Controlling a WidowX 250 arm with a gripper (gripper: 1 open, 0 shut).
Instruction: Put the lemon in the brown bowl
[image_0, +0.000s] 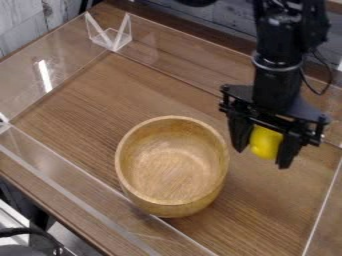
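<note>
The lemon (266, 143) is a small bright yellow fruit held between my gripper's black fingers. My gripper (266, 147) is shut on it and hangs from the arm at the right, lifted above the table. The brown bowl (171, 165) is a large round light-brown wooden bowl with an empty inside, standing on the wooden table in the lower middle. The gripper with the lemon is just right of the bowl's right rim, close to it and above rim height.
Clear acrylic walls (54, 60) edge the table at the left, front and right. A small clear plastic stand (110, 32) sits at the back left. The wooden tabletop (147, 85) stretches behind the bowl.
</note>
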